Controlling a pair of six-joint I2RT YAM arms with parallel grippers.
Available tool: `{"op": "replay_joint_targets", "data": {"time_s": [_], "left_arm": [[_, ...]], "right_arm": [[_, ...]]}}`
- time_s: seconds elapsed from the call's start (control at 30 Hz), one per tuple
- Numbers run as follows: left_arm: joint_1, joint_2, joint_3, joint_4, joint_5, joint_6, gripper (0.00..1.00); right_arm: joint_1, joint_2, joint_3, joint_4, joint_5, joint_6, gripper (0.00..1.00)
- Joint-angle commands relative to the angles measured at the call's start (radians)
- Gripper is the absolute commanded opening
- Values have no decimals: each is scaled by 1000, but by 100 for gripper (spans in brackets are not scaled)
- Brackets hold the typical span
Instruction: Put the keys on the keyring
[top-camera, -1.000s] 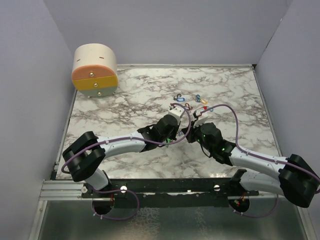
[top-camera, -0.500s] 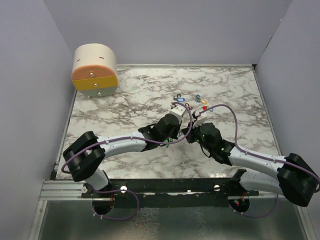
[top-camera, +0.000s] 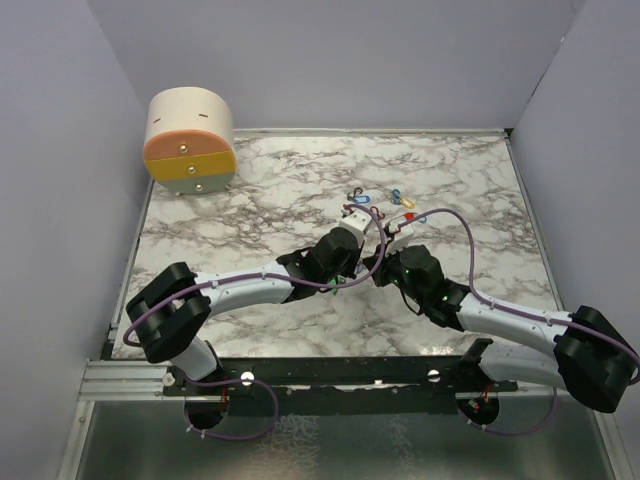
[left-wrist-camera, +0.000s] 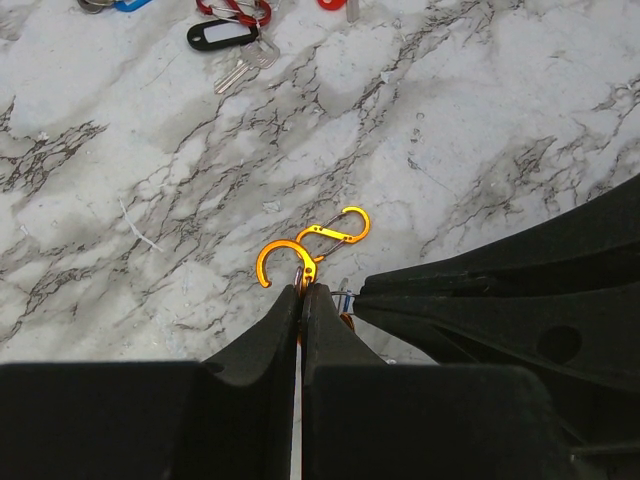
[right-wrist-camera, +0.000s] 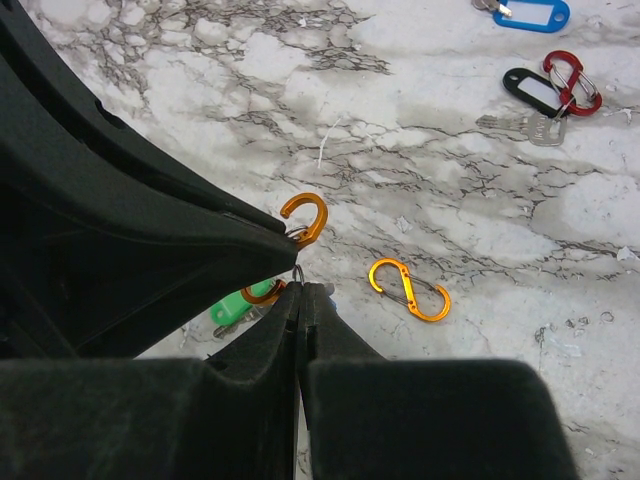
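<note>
Left gripper (left-wrist-camera: 302, 288) was clamped on the orange clip (left-wrist-camera: 280, 265), right gripper (right-wrist-camera: 300, 288) pinched shut beside it, I couldn't tell on what. Green key (right-wrist-camera: 235, 308) sat just under them; other keys (right-wrist-camera: 530, 92) lay farther up the table (right-wrist-camera: 480, 200).

White arms (top-camera: 240, 288) w/ black joints, purple cables (top-camera: 446, 211).

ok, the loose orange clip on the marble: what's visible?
The loose orange clip is a small S-shaped double carabiner, shiny orange metal by its look, with thin silvery wire gates across both loops. It lies flat on the marble table, apart from the other orange clip, with nothing else touching it.
</note>
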Motion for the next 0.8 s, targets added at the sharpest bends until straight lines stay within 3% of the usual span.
{"op": "replay_joint_targets", "data": {"time_s": [0.0, 0.77], "left_arm": [[-4, 9, 28, -4, -2, 11, 0], [-6, 34, 60, -11, -31, 30, 0]], "right_arm": [[6, -20, 15, 39, -13, -10, 1], [5, -29, 7, 41, -45, -14, 1]]}}
